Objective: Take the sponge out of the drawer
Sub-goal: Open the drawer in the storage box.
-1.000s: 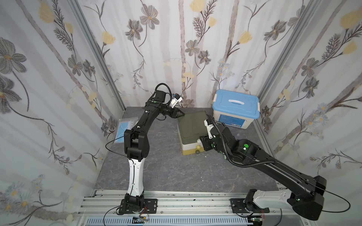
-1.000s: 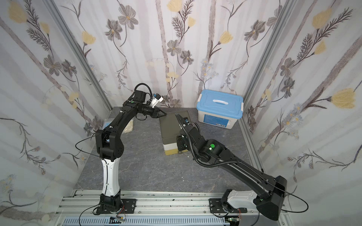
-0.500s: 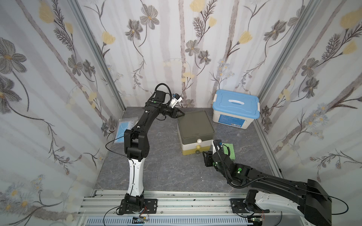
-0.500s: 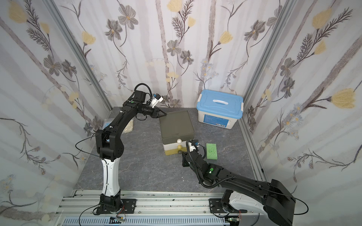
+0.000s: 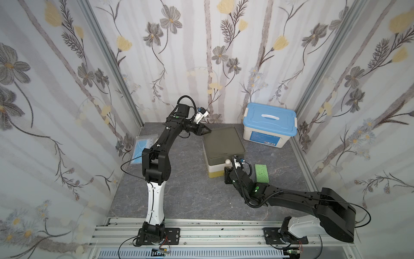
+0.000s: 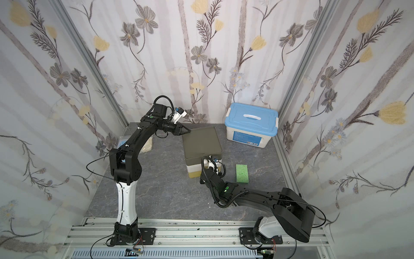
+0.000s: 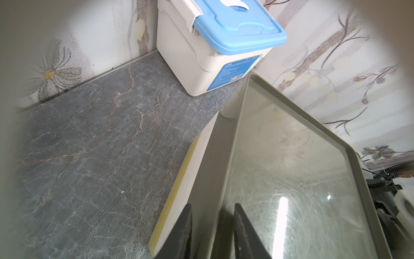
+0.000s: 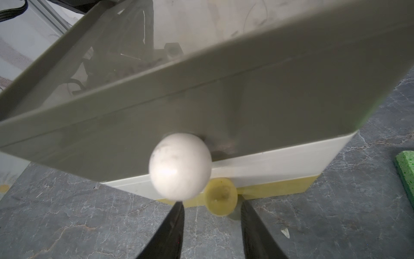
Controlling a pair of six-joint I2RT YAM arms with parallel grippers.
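The right gripper (image 8: 211,205) has its two dark fingers spread with nothing between them. It sits low over the table (image 8: 89,224), just short of the drawer unit (image 5: 223,143). Straight ahead of its fingertips is the white knob (image 8: 180,166), a round ball on the olive upper drawer front, and the flat yellow knob (image 8: 221,197) sits just below that. Neither knob is touched.

Off to this gripper's right side, near it and apart from the unit, the sponge (image 5: 261,173) lies flat on the table. It is a bright green rectangular block with a coarse, pitted surface, and its long side runs away from the robot.

Across the unit, at its far left corner, the left gripper (image 7: 212,206) is pinched on the raised rim of the olive top, with one finger outside the wall and one inside. Beyond it, against the back wall, stands a white storage box (image 7: 201,58) with a blue lid.
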